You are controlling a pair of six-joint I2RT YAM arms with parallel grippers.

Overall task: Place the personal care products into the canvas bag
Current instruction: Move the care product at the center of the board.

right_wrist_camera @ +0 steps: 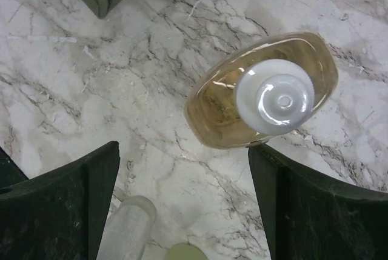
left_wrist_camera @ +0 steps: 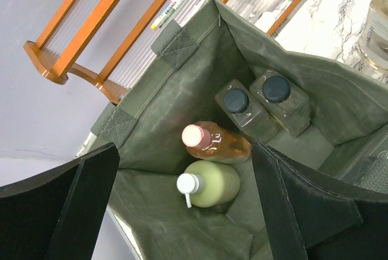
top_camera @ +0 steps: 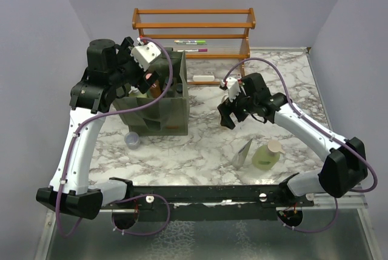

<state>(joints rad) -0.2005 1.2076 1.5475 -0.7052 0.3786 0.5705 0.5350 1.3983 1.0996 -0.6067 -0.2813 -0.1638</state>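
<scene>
1. Left gripper (left_wrist_camera: 185, 151), jaws apart, hangs above the canvas bag (left_wrist_camera: 182, 72), which holds the pale green bottle (left_wrist_camera: 218, 184), orange bottle (left_wrist_camera: 227, 145) and two black-capped bottles (left_wrist_camera: 242, 111).
2. Right gripper (right_wrist_camera: 185, 151), jaws apart with nothing between, hovers over the table (right_wrist_camera: 121, 90); the amber bottle (right_wrist_camera: 212, 108) stands just beside one finger.

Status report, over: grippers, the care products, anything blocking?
Left gripper open over canvas bag, four bottles inside. Right gripper open above amber bottle, not gripping. Green bottle, grey pouch outside bag. Nothing blocking.
</scene>
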